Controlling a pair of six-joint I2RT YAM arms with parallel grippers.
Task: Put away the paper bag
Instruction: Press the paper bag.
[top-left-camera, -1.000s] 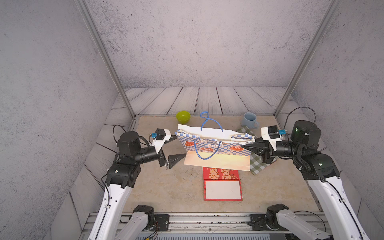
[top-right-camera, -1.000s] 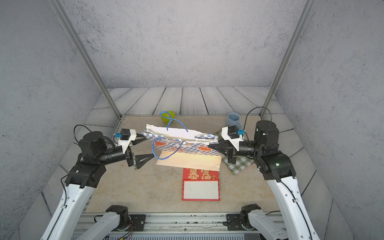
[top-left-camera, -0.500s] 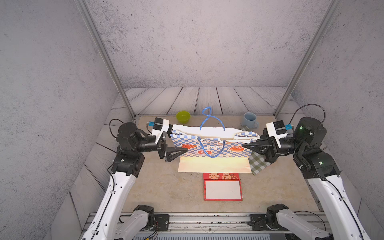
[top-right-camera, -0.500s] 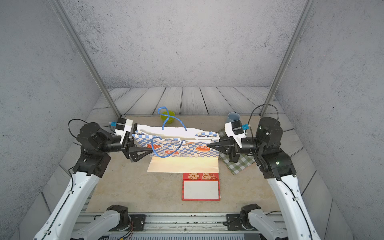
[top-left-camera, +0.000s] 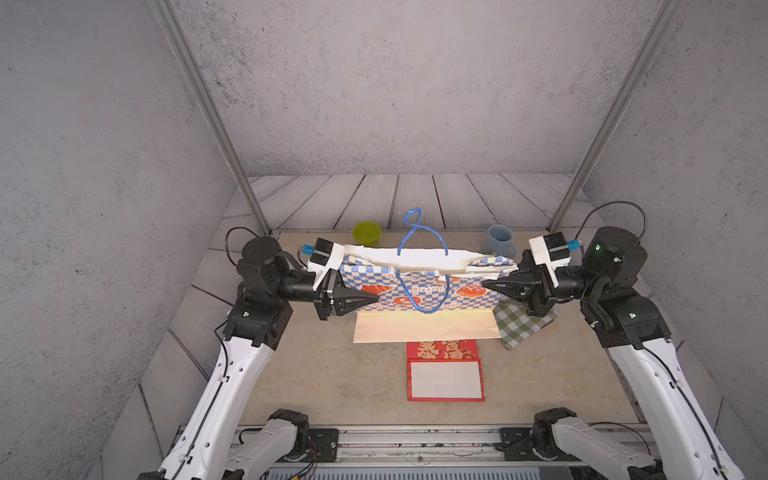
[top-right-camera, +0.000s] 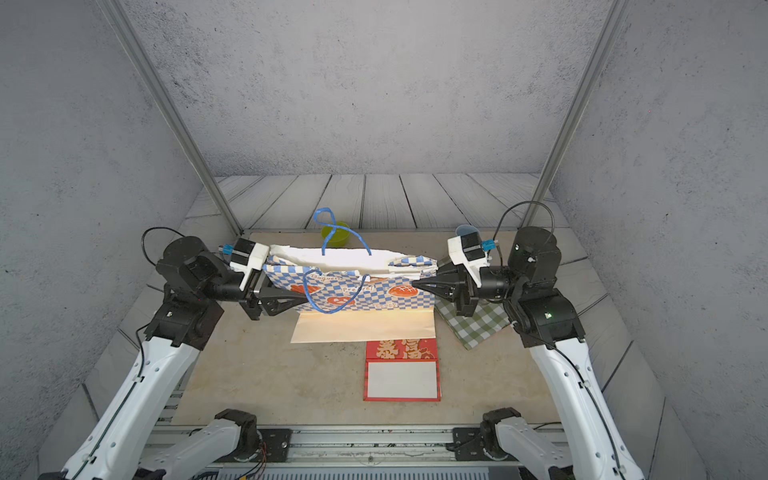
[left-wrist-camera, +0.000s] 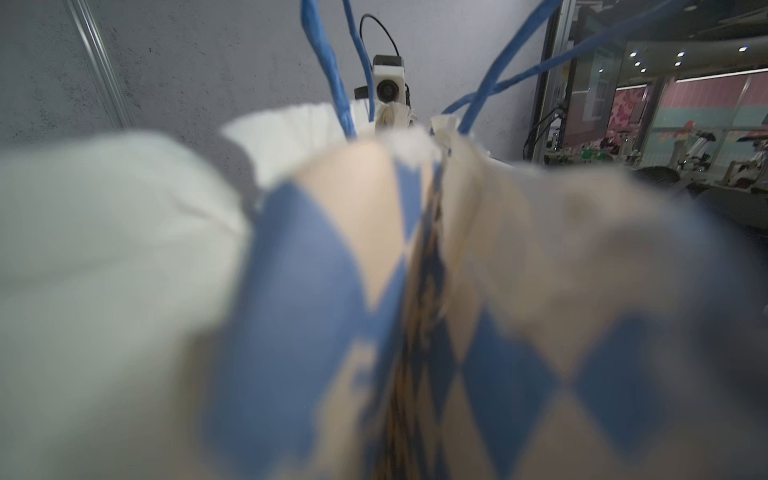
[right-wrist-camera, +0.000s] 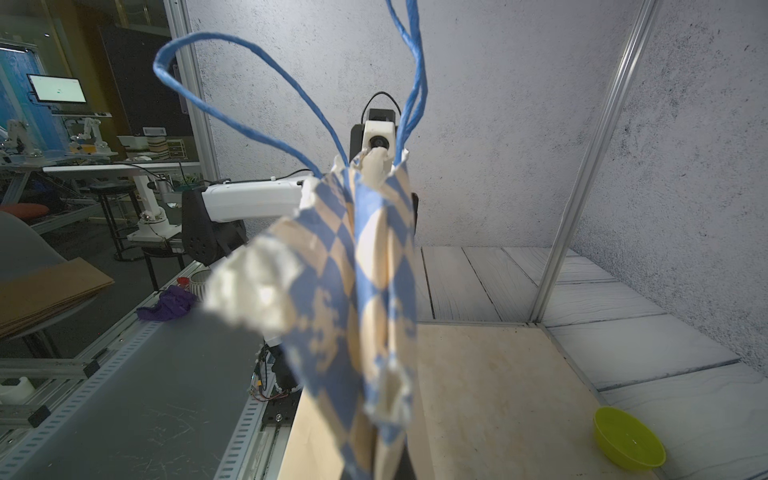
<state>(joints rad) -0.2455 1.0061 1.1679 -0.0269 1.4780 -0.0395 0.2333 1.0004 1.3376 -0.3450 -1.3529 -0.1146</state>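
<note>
The paper bag (top-left-camera: 419, 286), blue-and-white checked with bread prints, is hanging in the air above mid-table, pressed nearly flat and stretching between the two arms. Its long axis is running left to right, roughly parallel to the table's (top-left-camera: 307, 374) near edge, and each arm is meeting one end, so neither is nearer than the other. The right gripper (top-left-camera: 487, 285) is pinching the bag's right end with its jaws together on the crumpled paper, which the right wrist view shows spilling straight out from it. The left gripper (top-left-camera: 370, 296) is straddling the left end, one black finger lying across the bag's front face and the other hiding behind it; it is still closing and is not yet clamping the paper. The blue twine handles (top-left-camera: 415, 232) are splitting, one looping up and one drooping over the front. The tan base flap (top-left-camera: 426, 326) is folding out toward the near side, and it is hanging above the table. Laying the bag down is probably going to mean tipping it forward across that long axis. There a red folder with gold characters (top-left-camera: 444, 370) is sitting below the flap's near edge, and a green checked cloth (top-left-camera: 521, 326) is lying under the right gripper. A green bowl (top-left-camera: 366, 233) and a blue-grey mug (top-left-camera: 499, 239) are crowding the far side, while bare table is opening toward the near left.
</note>
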